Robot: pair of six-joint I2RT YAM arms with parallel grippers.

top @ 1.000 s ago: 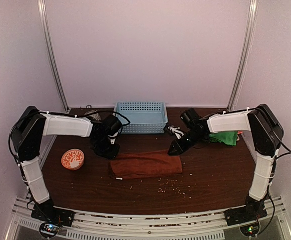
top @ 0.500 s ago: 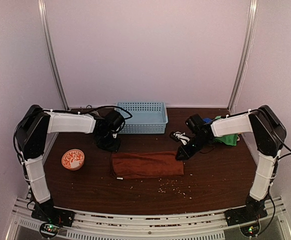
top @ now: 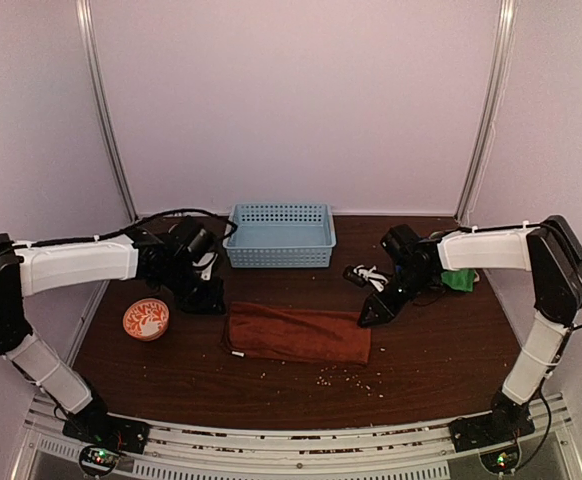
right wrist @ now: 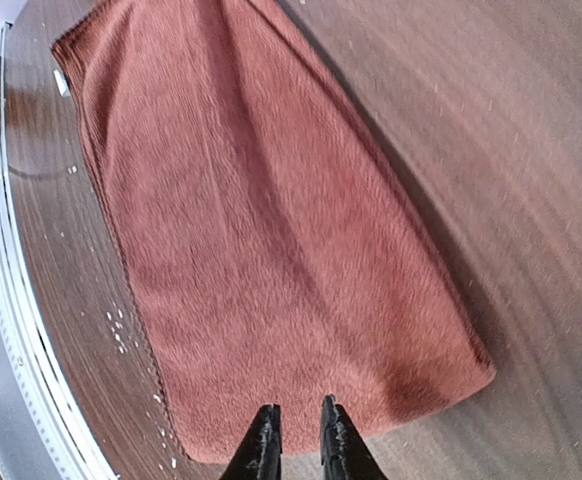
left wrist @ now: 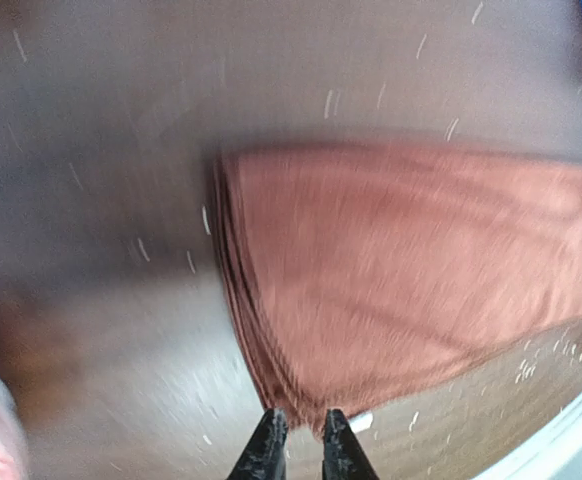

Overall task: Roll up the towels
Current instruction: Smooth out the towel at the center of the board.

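Rust-red towel (top: 296,333) flat in the middle of the table (top: 441,350), 2 grippers at its ends, and the roll not yet begun.

Nearest us, crumbs (top: 346,375) dot the wood just in front of the towel, a folded strip running left to right. The left gripper (top: 206,297) hangs just off its left end, fingers clenched almost together on nothing. The right gripper (top: 373,314) sits at the right end, equally pinched and empty. I'd call this the line-up: next, 1 gripper must spread, drop to a short edge, nip it and curl it over along the strip, while the other steadies the cloth. The patterned bowl (top: 146,319) sits off left. Further back a green towel (top: 459,279) lies bunched behind the right arm, and the blue basket (top: 281,235) stands at the rear.
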